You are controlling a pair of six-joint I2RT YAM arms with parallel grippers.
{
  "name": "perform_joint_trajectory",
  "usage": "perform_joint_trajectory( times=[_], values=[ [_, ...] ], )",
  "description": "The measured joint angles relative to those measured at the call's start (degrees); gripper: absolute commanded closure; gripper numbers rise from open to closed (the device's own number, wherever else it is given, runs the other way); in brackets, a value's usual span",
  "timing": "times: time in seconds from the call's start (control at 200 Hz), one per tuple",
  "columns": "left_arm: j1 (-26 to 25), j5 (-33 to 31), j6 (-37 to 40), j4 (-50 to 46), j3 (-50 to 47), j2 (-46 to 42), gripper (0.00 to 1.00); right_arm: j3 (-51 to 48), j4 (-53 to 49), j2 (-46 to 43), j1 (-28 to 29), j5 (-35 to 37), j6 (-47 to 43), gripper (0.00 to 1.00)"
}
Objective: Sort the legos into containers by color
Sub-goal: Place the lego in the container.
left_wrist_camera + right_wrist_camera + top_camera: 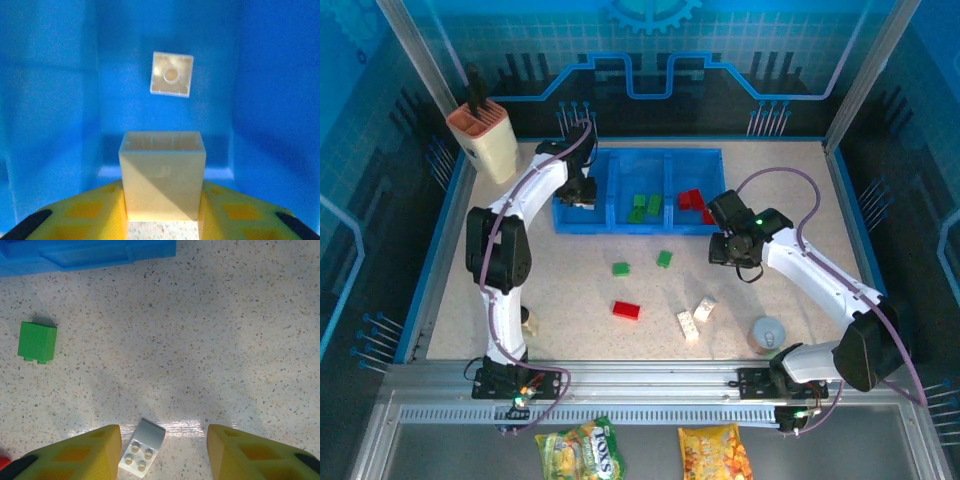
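Tray (650, 228): greens (645, 207) middle, reds (692, 200) right, cream brick (171, 74) left (held brick (162, 180) above).

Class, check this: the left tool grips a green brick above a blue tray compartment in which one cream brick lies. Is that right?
One thing is wrong: the held brick in the left tool is cream, not green, as the left wrist view shows. It does hang above a blue tray compartment holding one loose cream brick.

White letters reading roughly "OX'S" on green-and-yellow packet (582, 455), just right of that packet an orange packet (715, 452), print too small to read
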Motion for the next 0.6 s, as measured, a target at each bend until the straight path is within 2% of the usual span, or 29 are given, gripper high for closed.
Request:
perform_joint_trajectory(
  times=[0.285, 0.6],
  values=[
    [2.2, -2.1, 2.4, -2.8, 12.1, 9.7, 0.62, 0.0, -0.4, -0.2, 0.0, 0.2, 0.0, 0.50],
    [3.3, -1.8, 2.7, -3.4, 22.6, 18.1, 0.62, 0.0, -0.5, -0.3, 0.0, 0.3, 0.0, 0.50]
  ],
)
